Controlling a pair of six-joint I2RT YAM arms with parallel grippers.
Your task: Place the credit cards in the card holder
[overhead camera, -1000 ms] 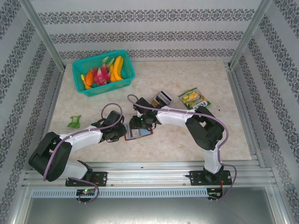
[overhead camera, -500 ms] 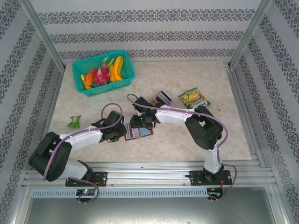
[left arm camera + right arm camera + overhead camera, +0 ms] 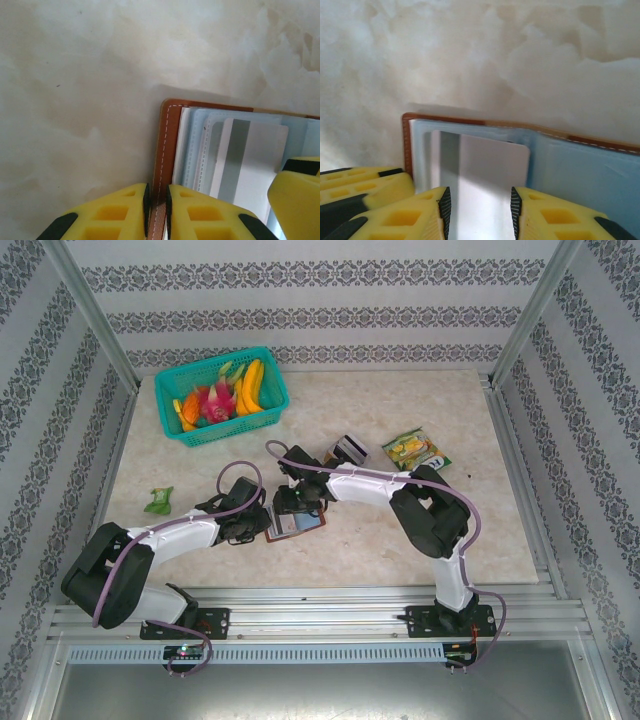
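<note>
Toward 6 o'clock on the marbled table, the left gripper is clenched on the stitched brown leather rim of the card holder, probably pinning it open. Just beyond, the right gripper has its jaws parted over a glossy whitish card (contact unclear), seemingly seating it in a clear sleeve. A teal mesh basket sits at 11 o'clock.
</note>
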